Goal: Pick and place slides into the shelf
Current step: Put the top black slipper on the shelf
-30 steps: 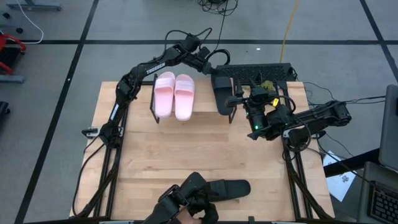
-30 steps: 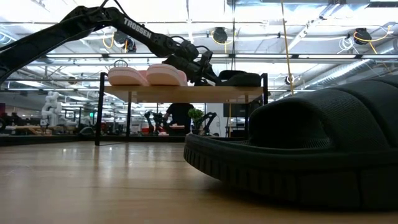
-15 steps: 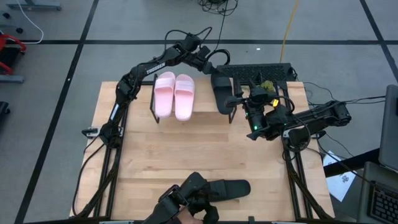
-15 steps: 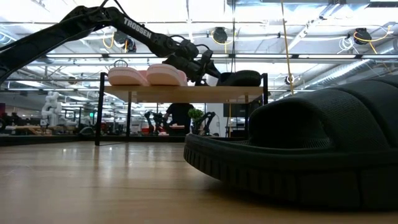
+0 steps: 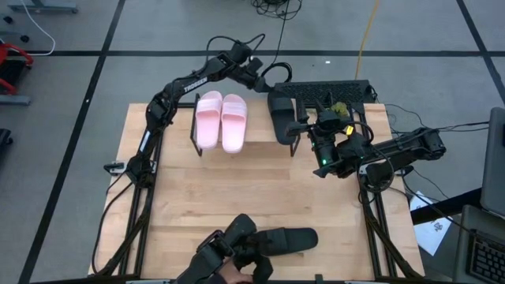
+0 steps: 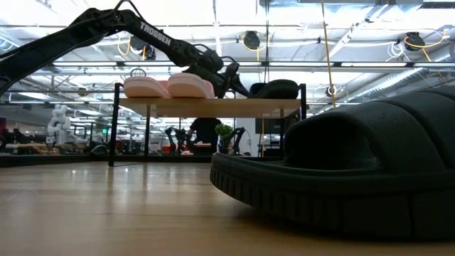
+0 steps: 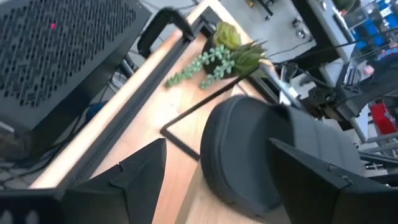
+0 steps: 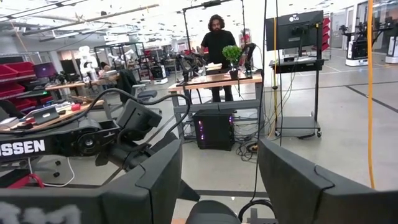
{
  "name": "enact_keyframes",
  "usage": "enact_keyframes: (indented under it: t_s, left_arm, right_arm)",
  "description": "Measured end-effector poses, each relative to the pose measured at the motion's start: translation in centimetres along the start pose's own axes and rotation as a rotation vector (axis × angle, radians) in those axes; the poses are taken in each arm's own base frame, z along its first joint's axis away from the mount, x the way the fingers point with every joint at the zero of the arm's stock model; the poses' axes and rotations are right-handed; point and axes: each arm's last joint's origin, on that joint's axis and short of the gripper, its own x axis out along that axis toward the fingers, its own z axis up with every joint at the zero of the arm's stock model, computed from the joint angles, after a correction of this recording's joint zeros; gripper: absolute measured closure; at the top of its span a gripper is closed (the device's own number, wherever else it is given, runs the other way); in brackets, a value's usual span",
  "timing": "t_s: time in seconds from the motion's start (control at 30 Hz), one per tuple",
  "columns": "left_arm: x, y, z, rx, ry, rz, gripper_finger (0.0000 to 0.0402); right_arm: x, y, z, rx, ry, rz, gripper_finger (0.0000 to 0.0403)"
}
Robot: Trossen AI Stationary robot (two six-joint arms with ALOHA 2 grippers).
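Two pale pink slides (image 5: 222, 120) lie side by side on the shelf (image 6: 206, 107), with one black slide (image 5: 281, 117) to their right on the same plank. The second black slide (image 5: 289, 239) lies flat on the table near its near edge and fills the low view (image 6: 341, 171). My left gripper (image 5: 260, 80) is open just beyond the shelf's far edge, a little clear of the black slide (image 7: 261, 155) in front of it. My right gripper (image 5: 301, 125) is open at the shelf's right end, beside that slide.
A dark perforated box (image 5: 323, 91) and a small green plant (image 7: 227, 53) stand behind the shelf's right end. A dark device (image 5: 237, 251) sits at the table's near edge, next to the black slide there. Bare wood (image 5: 237, 189) lies between the shelf and the near slide.
My left gripper has drawn back a short way from the black slide on the shelf, toward the far-left. That slide now rests on the plank on its own. My right arm has kept still.
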Motion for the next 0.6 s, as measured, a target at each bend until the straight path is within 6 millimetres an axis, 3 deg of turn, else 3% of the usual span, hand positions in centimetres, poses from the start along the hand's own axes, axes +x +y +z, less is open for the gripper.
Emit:
enact_keyframes:
  t_s: [0.6]
  left_arm:
    - [0.15,-0.6,-0.3,-0.013,0.04,-0.046,0.0131]
  right_arm:
    - [0.91,-0.14,-0.03,-0.011,-0.005,-0.033,0.0204]
